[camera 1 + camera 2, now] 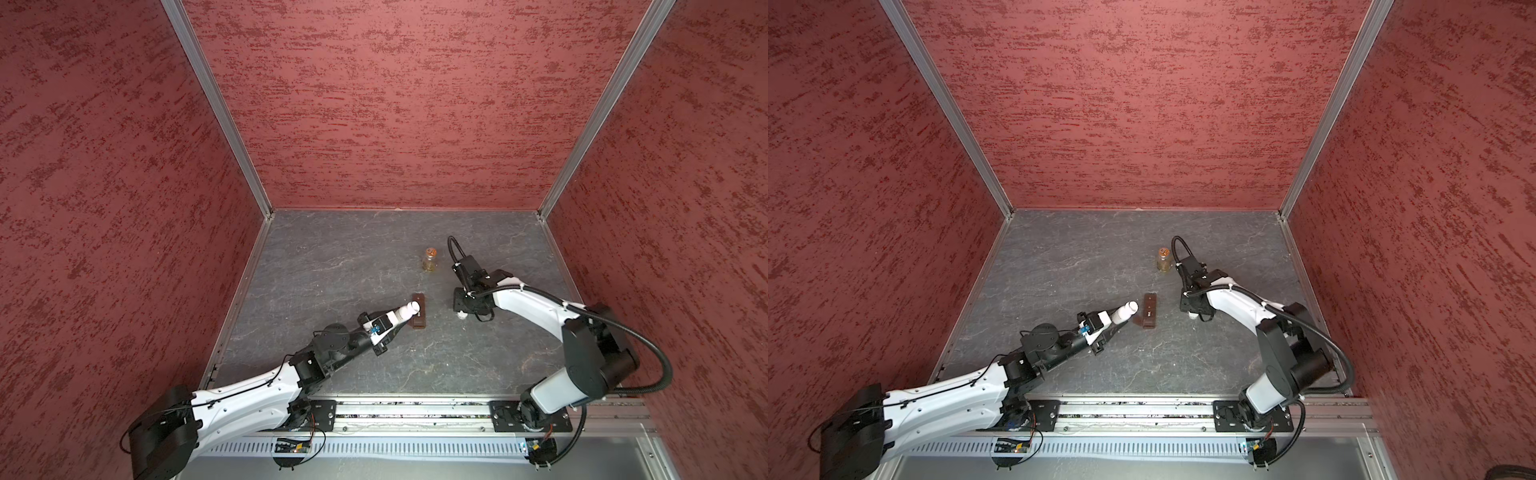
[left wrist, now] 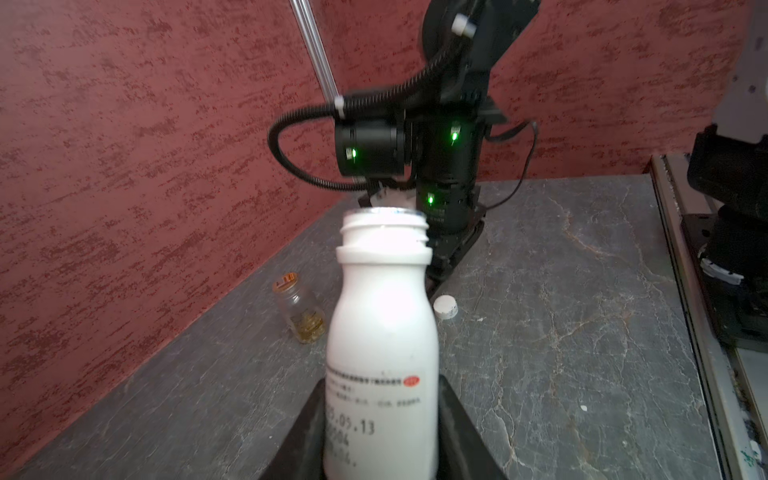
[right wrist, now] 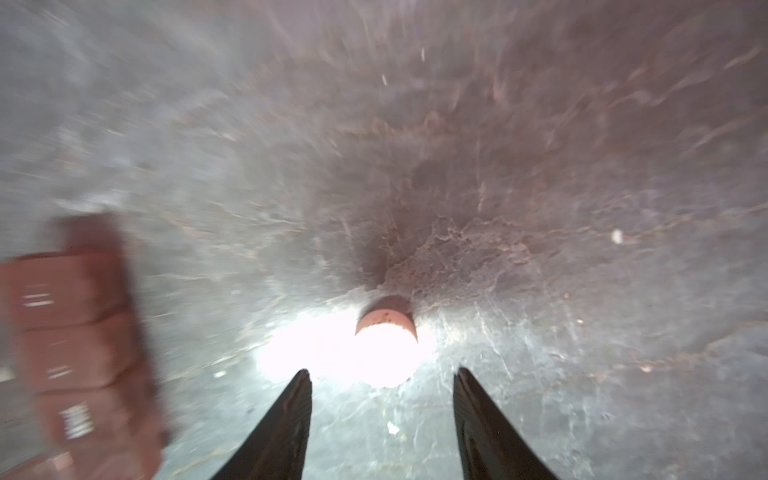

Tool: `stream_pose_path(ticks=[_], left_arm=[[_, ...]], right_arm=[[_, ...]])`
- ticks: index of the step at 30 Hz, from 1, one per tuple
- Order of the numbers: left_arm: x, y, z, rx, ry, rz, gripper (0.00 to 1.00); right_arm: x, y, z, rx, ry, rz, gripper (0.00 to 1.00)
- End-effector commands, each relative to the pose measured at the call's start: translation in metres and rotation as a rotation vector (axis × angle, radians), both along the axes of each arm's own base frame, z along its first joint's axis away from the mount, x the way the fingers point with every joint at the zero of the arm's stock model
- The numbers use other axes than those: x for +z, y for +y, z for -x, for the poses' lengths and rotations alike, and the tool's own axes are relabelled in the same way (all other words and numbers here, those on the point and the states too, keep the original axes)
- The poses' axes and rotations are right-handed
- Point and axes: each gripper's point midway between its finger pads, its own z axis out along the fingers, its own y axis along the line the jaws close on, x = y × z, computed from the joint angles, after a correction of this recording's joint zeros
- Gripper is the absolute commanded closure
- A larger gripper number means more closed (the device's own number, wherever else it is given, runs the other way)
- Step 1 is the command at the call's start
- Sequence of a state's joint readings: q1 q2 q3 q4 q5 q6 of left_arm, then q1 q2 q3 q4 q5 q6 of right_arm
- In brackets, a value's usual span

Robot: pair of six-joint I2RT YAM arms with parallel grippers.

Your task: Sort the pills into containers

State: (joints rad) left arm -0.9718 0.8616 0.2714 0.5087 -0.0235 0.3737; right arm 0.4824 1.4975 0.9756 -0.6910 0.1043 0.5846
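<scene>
My left gripper (image 1: 395, 319) is shut on a small white bottle (image 1: 405, 311) (image 2: 382, 332) with its cap off. The bottle is tilted, its open mouth at the edge of the containers (image 1: 419, 322) (image 1: 1149, 311), a narrow dark-brown strip box with small white marks. The box appears blurred in the right wrist view (image 3: 70, 332). My right gripper (image 3: 382, 374) is open, pointing down just above the white cap (image 3: 386, 349) (image 2: 445, 306), which lies on the table right of the box. The cap is beyond the fingertips, not between them. The pills are hidden.
A clear amber bottle with an orange cap (image 1: 430, 259) (image 2: 301, 309) stands upright behind the box, with yellowish contents at its bottom. Red textured walls enclose the grey stone-look table (image 1: 332, 257) on three sides. A metal rail (image 1: 415, 411) runs along the front.
</scene>
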Motion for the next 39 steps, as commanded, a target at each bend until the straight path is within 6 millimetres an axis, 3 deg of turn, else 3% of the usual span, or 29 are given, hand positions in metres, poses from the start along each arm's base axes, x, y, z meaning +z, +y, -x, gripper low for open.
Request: stream_pose_path(ticks=[1,6,12,17,25,33,39], left_arm=[[-0.019,0.0,-0.007,0.056,0.09,-0.099,1.0],[-0.05,-0.003,-0.012,0.091,0.164,-0.209,1.0],[-0.078,-0.012,-0.019,0.047,0.15,-0.378,1.0],[-0.085,-0.008,-0.036,-0.004,0.188,-0.432,1.0],[-0.085,-0.002,-0.054,-0.085,0.242,-0.516,1.0],[-0.092,-0.004,-0.06,-0.14,0.285,-0.595,1.0],[-0.113,-0.002,-0.055,-0.174,0.334,-0.656,1.0]], right_arm=[[0.055,0.01,-0.007,-0.025,-0.135,-0.137,0.44],[0.083,0.037,0.006,0.047,-0.24,-0.38,0.46],[0.078,0.055,0.021,0.094,-0.239,-0.533,0.58],[0.062,0.053,0.031,0.079,-0.215,-0.555,0.66],[0.052,0.046,0.045,0.081,-0.207,-0.55,0.69],[0.048,0.045,0.051,0.091,-0.199,-0.551,0.69],[0.046,0.044,0.055,0.098,-0.2,-0.558,0.69]])
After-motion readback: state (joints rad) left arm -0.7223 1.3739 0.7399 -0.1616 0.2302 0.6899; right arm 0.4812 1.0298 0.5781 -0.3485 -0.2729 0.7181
